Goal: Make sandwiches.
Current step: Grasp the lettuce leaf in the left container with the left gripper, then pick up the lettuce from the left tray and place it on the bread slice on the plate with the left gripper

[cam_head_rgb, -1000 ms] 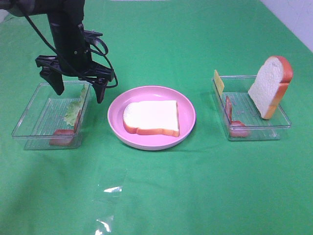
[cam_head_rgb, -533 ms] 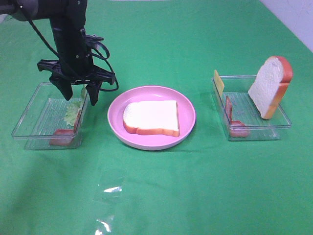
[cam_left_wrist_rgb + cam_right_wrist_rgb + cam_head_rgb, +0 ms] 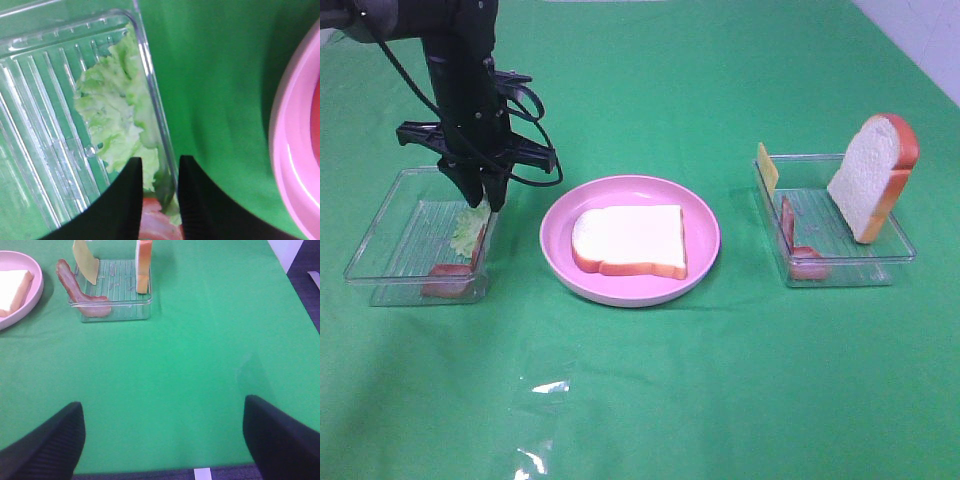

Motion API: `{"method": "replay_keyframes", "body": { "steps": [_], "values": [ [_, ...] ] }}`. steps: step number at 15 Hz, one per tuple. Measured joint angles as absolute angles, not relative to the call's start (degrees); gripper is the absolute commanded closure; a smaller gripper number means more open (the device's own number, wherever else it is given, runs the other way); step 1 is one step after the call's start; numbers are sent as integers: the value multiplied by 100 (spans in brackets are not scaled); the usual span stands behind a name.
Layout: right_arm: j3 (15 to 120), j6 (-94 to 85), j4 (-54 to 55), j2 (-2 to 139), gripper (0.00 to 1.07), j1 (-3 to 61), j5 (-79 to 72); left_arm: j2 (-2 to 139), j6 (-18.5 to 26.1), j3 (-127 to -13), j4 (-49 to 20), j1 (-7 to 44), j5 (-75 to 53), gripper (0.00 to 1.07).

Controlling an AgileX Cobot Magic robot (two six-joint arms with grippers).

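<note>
**Exterior high**
- Plate: the plate (image 3: 556,252) sits mid-counter (image 3: 650,400). The bread (image 3: 630,240) lies flat on it with nothing stacked on top, so the sandwich is at its first layer.
- Left tray: the left tray (image 3: 405,240) is just left of the plate, not touching it. The lettuce (image 3: 470,230) lies along the plate-side wall. The bacon (image 3: 448,278) is at the tray's near end.
- Left gripper: the left gripper (image 3: 485,200) points down into the tray, with its tips at the far end of the lettuce and its jaws almost together.
- Right tray: the right tray (image 3: 840,262) is right of the plate, well apart. It holds the cheese (image 3: 766,168), a second bacon (image 3: 790,225) and a second slice (image 3: 872,175) leaning upright.

**Left wrist**
- Grip: the fingers (image 3: 131,200) stand at a narrow gap, with the lettuce edge and the plate-side tray wall both in it. This reads as a pinch on the lettuce. Cannot tell whether the wall is caught too.
- Lettuce: ruffled and thin, resting in the tray.

**Right wrist**
- Right gripper: the right gripper (image 3: 162,405) is spread wide with nothing in it, over bare counter beyond the right tray from the plate.

**Judgement**
- Handling: the lettuce looks light and floppy. It is likely to droop and could slip from a shallow pinch.
- Hold: take the ruffled edge clear of the wall, with a full bite.
- Risk: the tray looks light and may lift along with the lettuce.
</note>
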State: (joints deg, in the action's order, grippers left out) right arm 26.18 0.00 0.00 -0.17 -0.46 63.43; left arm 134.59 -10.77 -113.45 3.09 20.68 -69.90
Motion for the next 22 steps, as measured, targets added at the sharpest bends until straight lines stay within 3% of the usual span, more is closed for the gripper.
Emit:
{"method": "replay_keyframes", "body": {
  "steps": [3,22],
  "values": [
    [2618,0,0,-17,23,-46,6343,13459,-1077,-11345,304,2068,-6870,107],
    [2618,0,0,-17,23,-46,6343,12760,-1077,-11345,298,2068,-6933,107]
  ]
}}
